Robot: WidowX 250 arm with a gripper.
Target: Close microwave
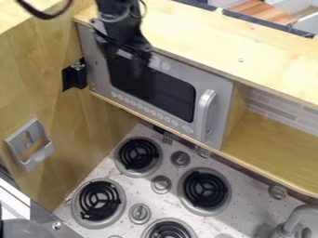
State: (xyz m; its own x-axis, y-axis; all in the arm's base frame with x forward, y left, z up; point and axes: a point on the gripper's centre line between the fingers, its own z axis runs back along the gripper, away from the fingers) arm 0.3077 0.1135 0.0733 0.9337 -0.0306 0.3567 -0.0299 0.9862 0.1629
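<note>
Hanging before one closed microwave (149, 82), four burners (138, 155) below: one end effector (133, 56), opening and hold impossible to tell.

A wooden shelf (276, 151) carries the microwave (205, 86). Below the microwave, a pale speckled stovetop (171, 204) bears black coil burners (138, 154) in round grey pans (205, 211), with knobs (161, 184) among them. A grey faucet (298, 216) stands below and beyond the microwave's handle side.
</note>
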